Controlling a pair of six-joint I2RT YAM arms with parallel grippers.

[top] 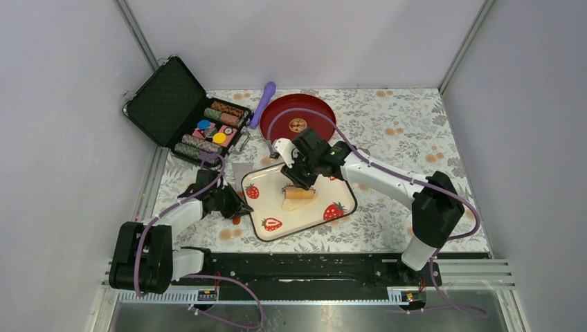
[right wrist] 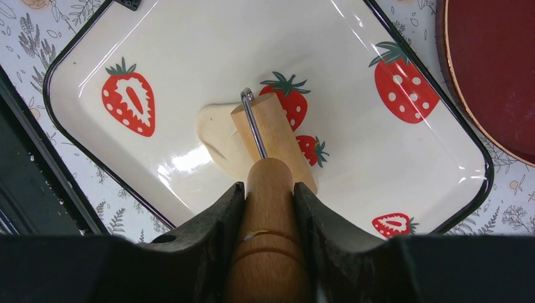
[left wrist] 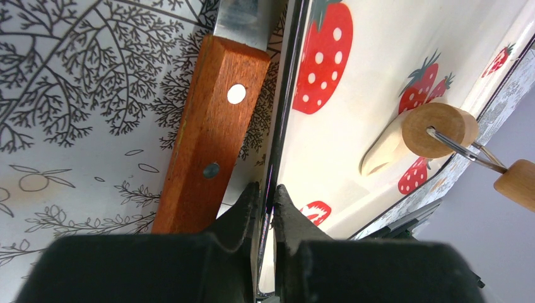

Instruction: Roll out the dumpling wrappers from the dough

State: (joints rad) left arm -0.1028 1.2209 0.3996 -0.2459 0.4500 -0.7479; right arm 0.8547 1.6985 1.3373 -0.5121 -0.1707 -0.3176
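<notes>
A pale dough [right wrist: 217, 136] lump lies in the middle of the white strawberry tray [right wrist: 189, 57]. The wooden roller [right wrist: 271, 136] rests across the back part of the dough. My right gripper [right wrist: 268, 189] is shut on the roller's handle, above the tray [top: 277, 214] in the top view. My left gripper [left wrist: 266, 188] is shut on the tray's black left rim [left wrist: 281, 126]. From the left wrist the roller's end [left wrist: 435, 129] shows with dough [left wrist: 382, 154] beside it. No dumpling wrappers are in view.
A knife with a wooden handle [left wrist: 211, 126] lies just left of the tray, beside my left fingers. A red plate [top: 301, 117] and a purple tool [top: 263, 102] sit behind the tray. An open black case of chips [top: 208, 128] stands at the back left.
</notes>
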